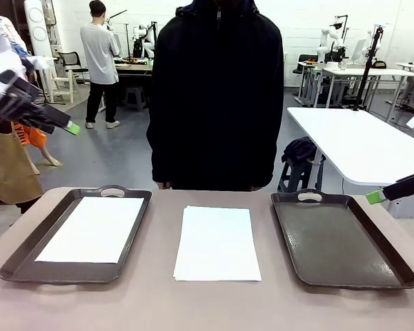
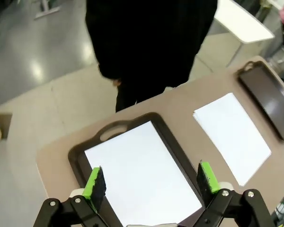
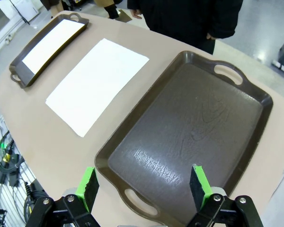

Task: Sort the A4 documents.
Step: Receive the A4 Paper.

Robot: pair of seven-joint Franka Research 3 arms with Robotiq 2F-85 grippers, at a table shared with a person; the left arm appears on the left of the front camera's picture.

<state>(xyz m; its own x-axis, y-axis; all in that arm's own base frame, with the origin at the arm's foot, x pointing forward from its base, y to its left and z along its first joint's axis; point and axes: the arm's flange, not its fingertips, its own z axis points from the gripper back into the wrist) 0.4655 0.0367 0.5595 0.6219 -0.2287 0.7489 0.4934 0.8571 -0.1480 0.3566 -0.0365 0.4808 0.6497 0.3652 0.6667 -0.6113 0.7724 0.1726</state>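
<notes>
A pile of A4 documents [image 1: 217,243] lies flat on the bench [image 1: 207,307] between two dark brown trays. The left tray [image 1: 14,261] holds one white sheet [image 1: 93,229]; the right tray [image 1: 338,245] shows its whole dark floor. A person in black [image 1: 217,89] stands at the far edge. The left claw [image 1: 69,127] hangs high at the left, and the right claw [image 1: 376,196] is near the right tray's far corner

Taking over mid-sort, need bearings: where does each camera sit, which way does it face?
Front view: robot's table edge, facing across to the person; left end effector and right end effector tips at the sides.
Left wrist view: above the left tray, looking down at its A4 sheet; left end effector open at bottom.
Right wrist view: above the bare right tray, looking down; right end effector open.
Shared: all three show both trays and the middle A4 stack.
</notes>
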